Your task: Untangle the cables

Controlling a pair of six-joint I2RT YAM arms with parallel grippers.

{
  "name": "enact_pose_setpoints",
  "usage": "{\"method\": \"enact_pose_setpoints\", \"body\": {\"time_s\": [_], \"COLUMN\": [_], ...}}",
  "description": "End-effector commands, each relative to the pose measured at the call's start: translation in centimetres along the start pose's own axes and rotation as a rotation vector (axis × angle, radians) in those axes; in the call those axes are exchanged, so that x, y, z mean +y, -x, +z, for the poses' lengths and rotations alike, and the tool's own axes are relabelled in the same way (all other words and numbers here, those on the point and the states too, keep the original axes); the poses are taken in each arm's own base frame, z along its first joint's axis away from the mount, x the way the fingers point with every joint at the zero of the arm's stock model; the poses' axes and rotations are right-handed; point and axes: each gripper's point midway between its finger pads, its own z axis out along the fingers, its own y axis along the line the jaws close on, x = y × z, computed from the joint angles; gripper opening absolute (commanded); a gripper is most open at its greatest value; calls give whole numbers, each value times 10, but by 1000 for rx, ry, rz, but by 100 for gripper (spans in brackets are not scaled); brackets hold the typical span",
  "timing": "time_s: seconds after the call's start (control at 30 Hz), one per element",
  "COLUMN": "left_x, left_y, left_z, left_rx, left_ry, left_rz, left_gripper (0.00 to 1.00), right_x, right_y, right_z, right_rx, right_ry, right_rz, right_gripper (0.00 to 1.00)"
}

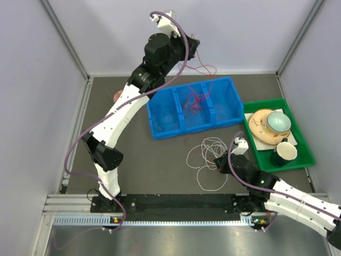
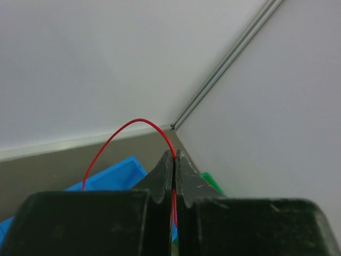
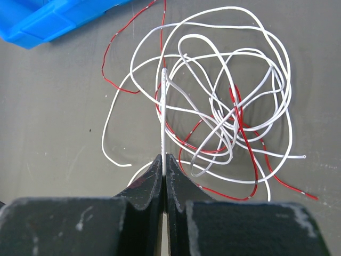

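Observation:
My left gripper is raised high over the back of the blue bin and is shut on a thin red cable, which hangs down into the bin's middle compartment. In the left wrist view the jaws pinch that red cable, which arcs up and left. A tangle of white cables lies on the table in front of the bin. My right gripper is at its near right edge. In the right wrist view it is shut on one white cable, with white loops and red strands beyond.
The blue bin has three compartments; faint loops lie in the left one. A green tray at the right holds a plate, a bowl and a mug. Enclosure walls stand close around the table. The bin's corner shows in the right wrist view.

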Motion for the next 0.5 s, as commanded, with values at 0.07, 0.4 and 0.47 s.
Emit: {"method": "enact_pose_setpoints", "body": {"time_s": [0.07,0.4,0.47], "left_x": [-7,5,7], "left_y": [-3,-25,-31], "left_z": [-4,-2,0], "left_rx": [-6,24,34], "left_ry": [-41,-25,-20], "left_rz": [-34,-43,-44], "left_gripper": [0,0,0], "right_x": [5,5,5], "right_y": [5,4,4], "right_z": [-1,-1,-1], "right_rx": [-18,-15,-14], "right_ry": [16,17,16], "right_rz": [13,14,13], "right_gripper": [0,0,0]}}
